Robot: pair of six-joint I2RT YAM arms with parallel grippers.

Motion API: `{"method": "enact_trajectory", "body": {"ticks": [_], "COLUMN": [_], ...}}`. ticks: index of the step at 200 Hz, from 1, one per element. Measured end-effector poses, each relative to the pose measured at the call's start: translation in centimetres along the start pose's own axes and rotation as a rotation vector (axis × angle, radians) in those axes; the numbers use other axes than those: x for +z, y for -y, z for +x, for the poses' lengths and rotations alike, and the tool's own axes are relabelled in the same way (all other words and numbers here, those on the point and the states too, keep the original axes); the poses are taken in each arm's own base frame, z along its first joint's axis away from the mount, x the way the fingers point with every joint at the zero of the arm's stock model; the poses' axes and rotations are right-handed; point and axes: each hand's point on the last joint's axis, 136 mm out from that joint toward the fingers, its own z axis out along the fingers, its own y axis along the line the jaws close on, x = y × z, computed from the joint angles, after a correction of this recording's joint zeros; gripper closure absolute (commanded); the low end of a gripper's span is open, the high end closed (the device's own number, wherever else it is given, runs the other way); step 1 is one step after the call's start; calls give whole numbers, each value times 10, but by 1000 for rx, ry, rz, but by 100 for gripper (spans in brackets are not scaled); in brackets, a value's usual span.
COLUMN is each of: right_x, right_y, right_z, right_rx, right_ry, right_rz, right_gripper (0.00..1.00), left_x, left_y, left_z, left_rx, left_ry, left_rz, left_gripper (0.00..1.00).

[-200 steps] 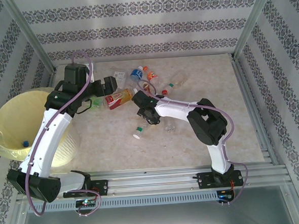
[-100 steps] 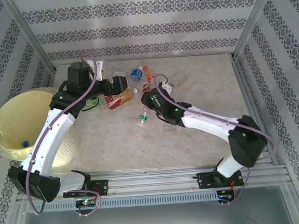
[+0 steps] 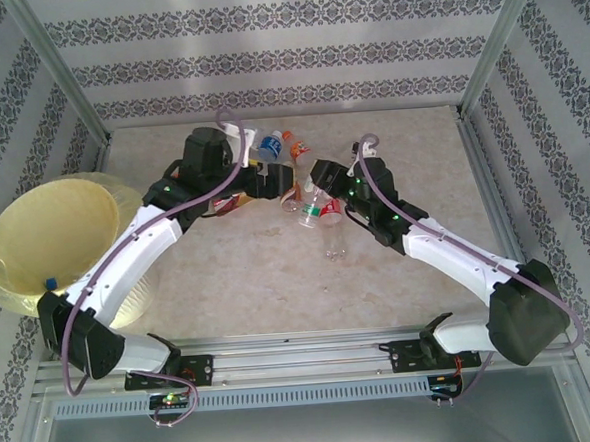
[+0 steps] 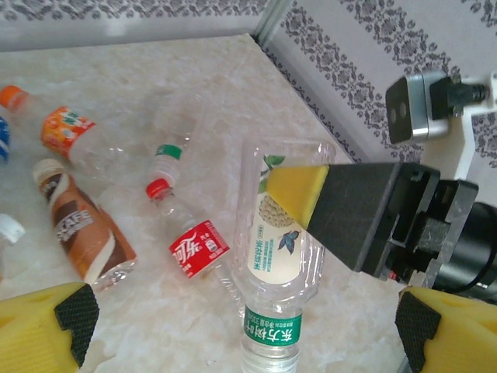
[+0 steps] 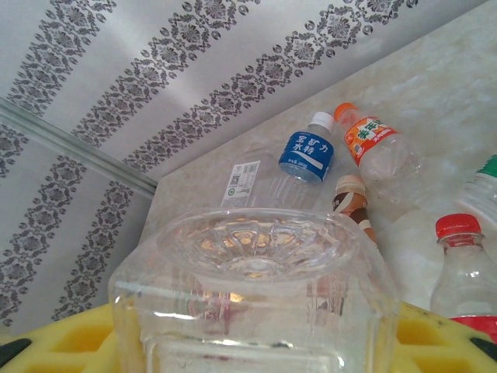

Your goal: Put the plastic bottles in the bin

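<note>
Nearest the arm bases, a clear bottle (image 3: 334,241) with a red label lies on the pale stone-look table (image 3: 229,285). Just beyond it, the right gripper (image 5: 252,342) is clenched on a clear bottle with a pale yellow label (image 4: 276,233). Its yellow pads (image 5: 443,342) press either side of the body, and the bottle's ribbed base faces the right wrist camera. The left gripper (image 4: 242,322) hovers close opposite, jaws spread wide and grasping nothing, with the green-labelled end of the held bottle reaching into the gap.

Past the two grippers the remaining bottles lie scattered on their sides. The red-labelled bottle (image 4: 198,249) with a red cap is just beside the held one, with a brown bottle (image 4: 85,225) and an orange-labelled bottle (image 4: 70,132) near it. A blue-labelled bottle (image 5: 307,155) lies farthest back, near the patterned wall (image 3: 285,61).

The bin (image 3: 25,222), a wide pale-yellow bucket, stands off the table's left edge, well apart from the bottles. A small blue cap (image 3: 50,283) shows inside it.
</note>
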Motion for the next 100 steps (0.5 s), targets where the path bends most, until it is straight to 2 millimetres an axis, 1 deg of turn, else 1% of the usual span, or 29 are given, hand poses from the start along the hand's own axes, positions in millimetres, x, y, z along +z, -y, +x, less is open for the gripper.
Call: {"method": "enact_trajectory", "body": {"ticks": [20,39,63,80,100], "right_x": [-3,-7,-9,-10,-10], "right_y": [6,4,1,0,-3], "right_z": [-4,-11,-21,-25,-26], "right_rx": [7,11,26,48,73], "right_ry": [-4,-2,7,6,-2], "right_rz": [-14,-44,-81,-104,-125], "right_gripper": [52,51,51,51,51], "left_x": [24,48,74,87,93], "left_y": [3,6,17,23,29], "left_z": [8,18,32,38,39], "left_rx": [3,4,8,20,47], "left_ry": [-26,-46,-76,-80,-51], "left_rz": [29,74,154,192,219], "left_gripper": [1,1,1,0,0]}}
